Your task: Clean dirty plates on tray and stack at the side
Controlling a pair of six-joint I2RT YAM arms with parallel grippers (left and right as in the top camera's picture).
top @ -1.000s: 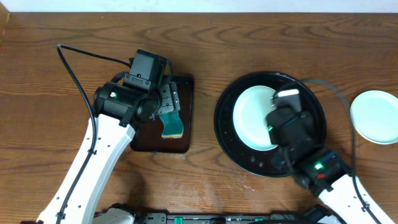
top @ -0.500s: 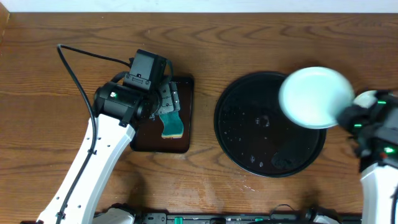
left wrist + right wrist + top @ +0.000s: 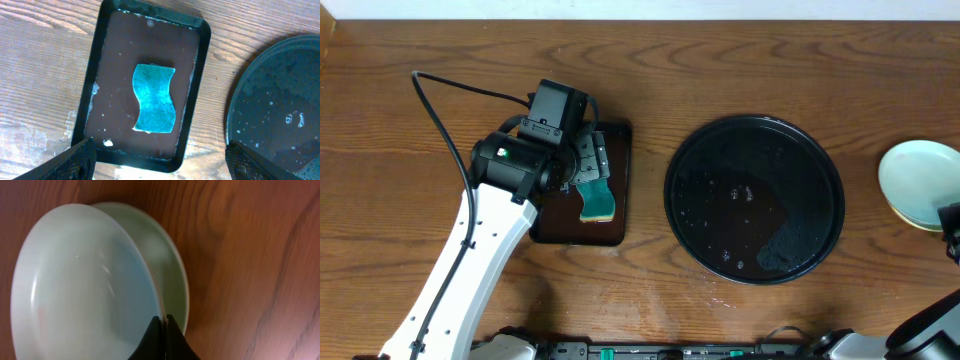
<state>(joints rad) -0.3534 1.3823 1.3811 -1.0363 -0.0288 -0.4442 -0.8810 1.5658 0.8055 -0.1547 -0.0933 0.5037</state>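
Observation:
The round black tray (image 3: 755, 200) lies wet and bare at centre right, with no plate on it. At the table's right edge a pale mint plate (image 3: 920, 175) sits tilted over a second plate, whose yellowish rim (image 3: 912, 218) shows beneath. In the right wrist view my right gripper (image 3: 162, 322) is shut on the rim of the mint plate (image 3: 85, 280), held just above the lower plate (image 3: 172, 265). Only a dark bit of this gripper (image 3: 952, 232) shows overhead. My left gripper (image 3: 160, 146) is open and empty above the brown tray. A third plate is not in view.
A dark-brown rectangular tray (image 3: 615, 135) stands at centre left with a blue-green sponge (image 3: 597, 200) on it, also seen in the left wrist view (image 3: 155, 98). The left arm (image 3: 505, 165) hovers over it. A black cable runs along the left.
My right gripper lifted the mint plate off the black tray and carried it right, over the plate at the table's right edge. The left arm has not moved.

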